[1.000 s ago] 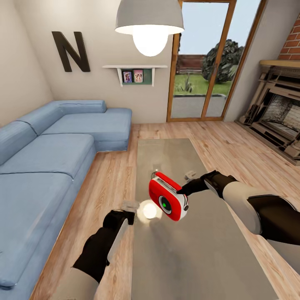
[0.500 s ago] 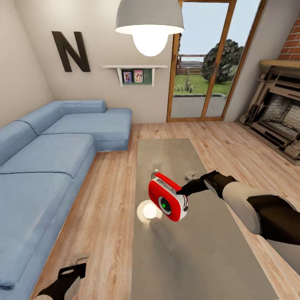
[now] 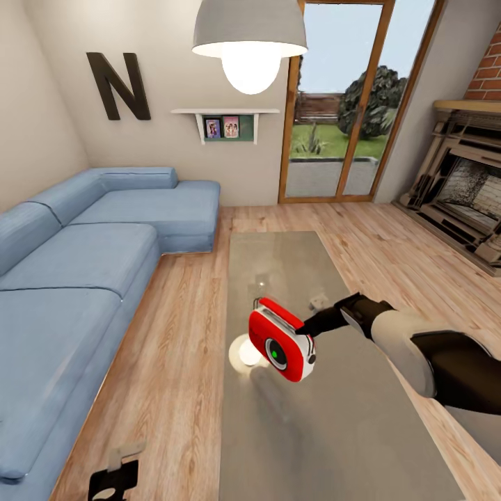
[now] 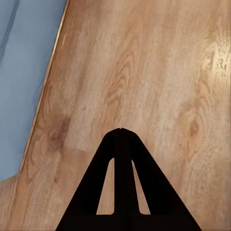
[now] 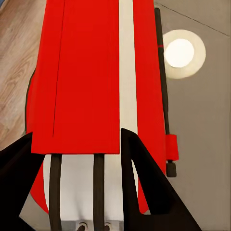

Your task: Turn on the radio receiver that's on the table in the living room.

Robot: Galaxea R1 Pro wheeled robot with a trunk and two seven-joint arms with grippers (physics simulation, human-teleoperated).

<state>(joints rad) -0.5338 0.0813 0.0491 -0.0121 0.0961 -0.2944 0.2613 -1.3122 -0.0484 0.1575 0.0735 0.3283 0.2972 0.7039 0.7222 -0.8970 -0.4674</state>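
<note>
Two arms | right gripper [image 3: 306,329] closed on the radio receiver [image 3: 281,341], lifted and tilted above the table [image 3: 334,417] | left gripper [image 4: 120,139] has fingers together, empty, low over the floor [image 4: 144,72] | advice: hold the radio steady, press its switch gently, avoid pushing it out of the grasp

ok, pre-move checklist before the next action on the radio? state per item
1. Right gripper closed on the radio receiver: ok, fingers on both sides of the body.
2. Radio clear of the table: ok, tilted and lifted, shadow below.
3. Dial facing the head camera: ok, green centre visible.
4. Radio switched on: cannot tell.
5. Left gripper ready to assist: not ok, shut, low over the wood floor beside the sofa.
</note>
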